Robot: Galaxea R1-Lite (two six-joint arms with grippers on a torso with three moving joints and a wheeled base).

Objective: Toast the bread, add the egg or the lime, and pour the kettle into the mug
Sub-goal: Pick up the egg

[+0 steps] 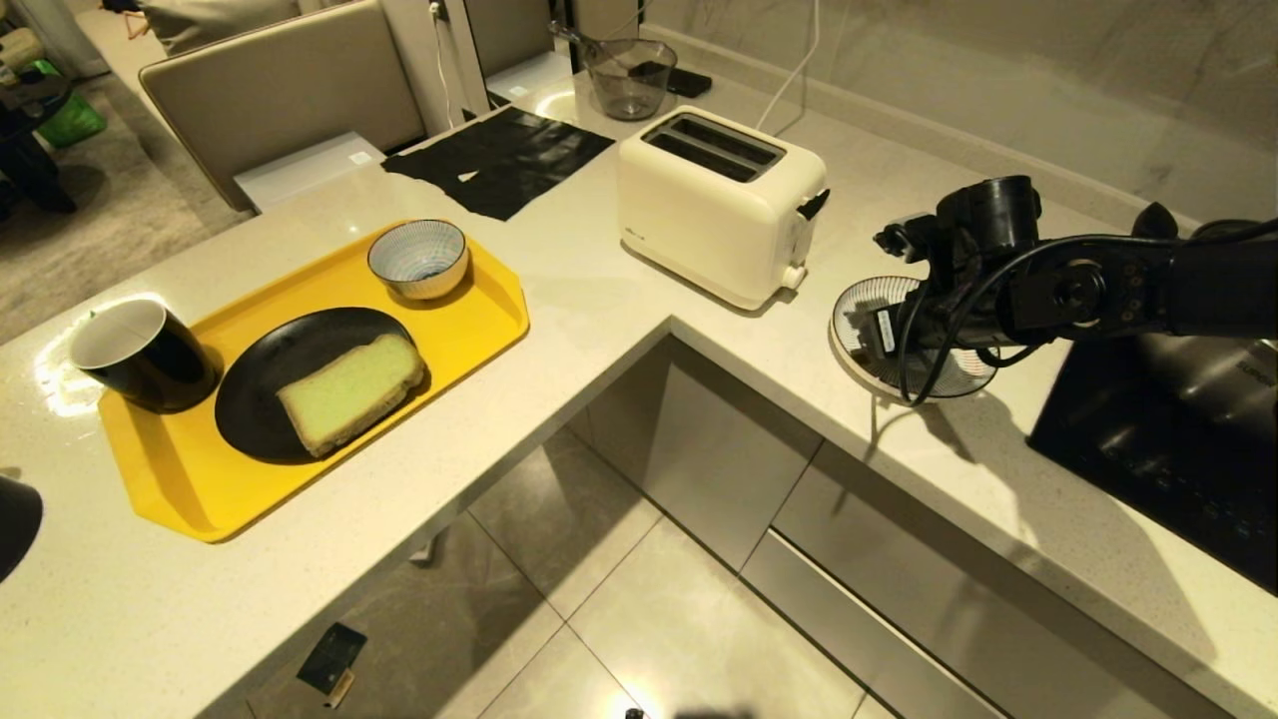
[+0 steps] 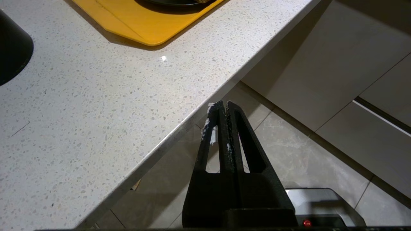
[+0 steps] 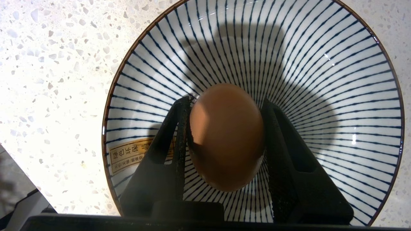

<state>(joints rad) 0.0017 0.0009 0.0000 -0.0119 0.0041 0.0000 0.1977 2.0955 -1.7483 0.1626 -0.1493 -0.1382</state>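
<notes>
I am closing the right end effector [image 3: 224, 106] around the egg [image 3: 226, 136] in the striped bowl [image 3: 321, 64].
Both fingers seem to be touching the shell, so I am squeezing gently and keeping it centred.

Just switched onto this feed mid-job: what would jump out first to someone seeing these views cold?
First, the egg between the right gripper's fingers, shut on it over the striped plate on the counter right of the cream toaster. Next, the yellow tray at left, holding the bread on a black plate, the mug and a striped bowl. The left gripper sits shut by the counter edge.
</notes>
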